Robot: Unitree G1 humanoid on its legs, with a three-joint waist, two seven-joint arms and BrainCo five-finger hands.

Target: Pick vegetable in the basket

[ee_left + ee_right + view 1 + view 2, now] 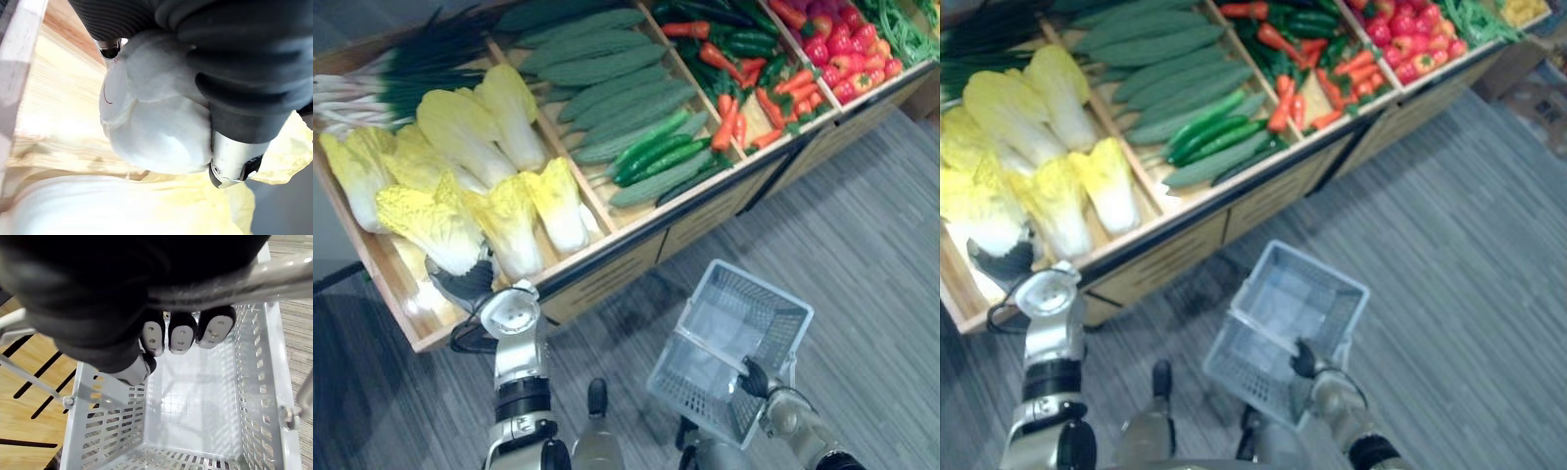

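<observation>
Several napa cabbages lie in the left compartment of the wooden stand (607, 257). My left hand (460, 282) reaches into the front of that compartment, and in the left wrist view its fingers (234, 169) curl round the white base of one cabbage (156, 132), whose yellow leaves (431, 227) spread above the hand. My right hand (754, 377) hangs over the floor below the stand. Its fingers (181, 335) are curled round the metal handle (274, 276) of a grey plastic basket (773, 313). Nothing lies in the basket.
Other compartments hold spring onions (401, 69), long green gourds (607, 69), cucumbers (656, 152), carrots with chillies (734, 108) and red peppers (847, 54). The stand's front edge runs between both hands, with grey plank floor (862, 245) to the right.
</observation>
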